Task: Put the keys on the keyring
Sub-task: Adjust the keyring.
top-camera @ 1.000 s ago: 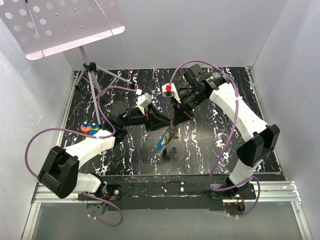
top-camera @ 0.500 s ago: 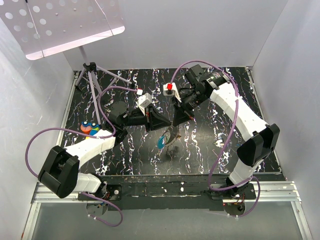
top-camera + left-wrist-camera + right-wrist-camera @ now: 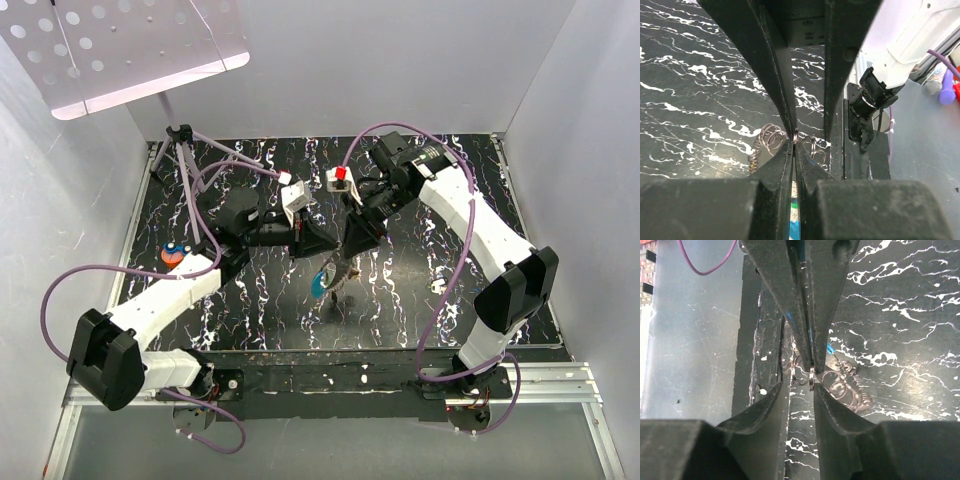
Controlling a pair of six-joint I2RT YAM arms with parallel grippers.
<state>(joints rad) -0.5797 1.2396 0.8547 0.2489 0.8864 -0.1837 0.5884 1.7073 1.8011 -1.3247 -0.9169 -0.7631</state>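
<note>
Near the middle of the top view, the left fingers (image 3: 776,165) are pinched tight on the keyring (image 3: 795,134). The right fingers (image 3: 767,405) are apart around it. The keys (image 3: 322,284) dangle just under.

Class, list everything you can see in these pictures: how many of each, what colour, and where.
table: one, black with white veining, under everything
perforated panel: one, pale, on a tripod, far left corner
orange-and-blue object: one, left table edge, too small to identify
keyring: one, silvery, pinched mid-table
keys: count unclear, one teal head shows, below the claws
cables: purple, along both arms
left claw: one, black, shut on the keyring
right claw: one, black, open, straddling the keyring
</note>
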